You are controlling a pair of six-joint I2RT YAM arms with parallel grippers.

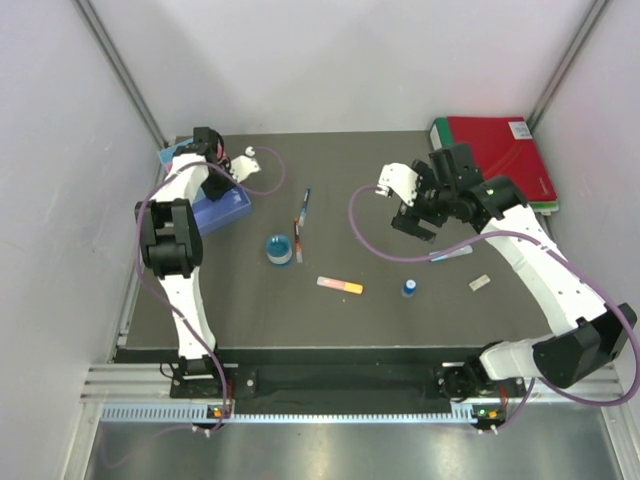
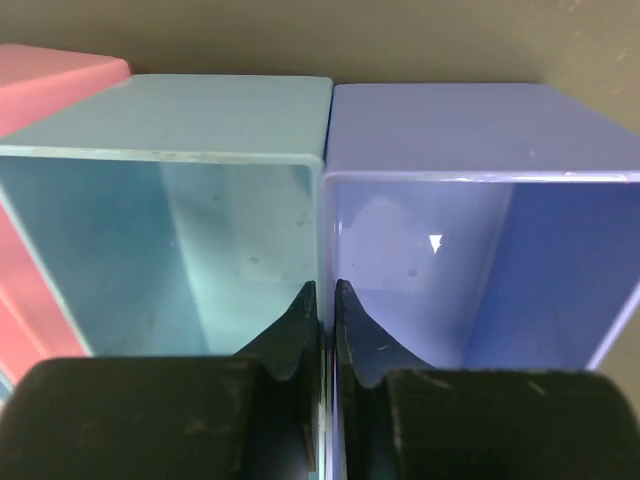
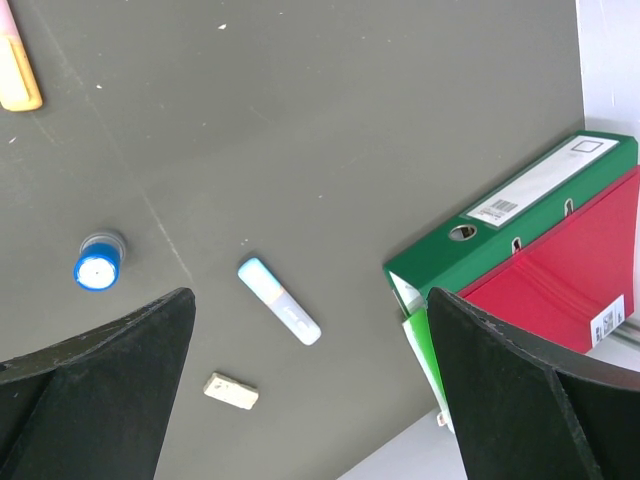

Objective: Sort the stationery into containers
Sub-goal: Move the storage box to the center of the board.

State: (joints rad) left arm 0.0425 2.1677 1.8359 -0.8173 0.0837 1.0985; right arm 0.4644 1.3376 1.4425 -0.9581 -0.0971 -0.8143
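Observation:
My left gripper [image 2: 325, 290] is shut on the shared wall between the light blue bin [image 2: 180, 130] and the purple bin [image 2: 470, 130] of the containers [image 1: 222, 208] at the back left. Both bins look empty. On the table lie a round blue roll [image 1: 279, 248], thin pens [image 1: 301, 222], a pink-orange bar [image 1: 340, 286], a blue-capped bottle [image 3: 98, 268], a light blue bar [image 3: 280, 302] and a pale tag [image 3: 231, 391]. My right gripper [image 3: 310, 295] hangs open above the light blue bar, holding nothing.
A pink bin [image 2: 50, 75] joins the light blue one on its left. A green binder [image 3: 500, 225] and a red binder [image 3: 560, 290] lie stacked at the back right corner. White walls close in the table on three sides.

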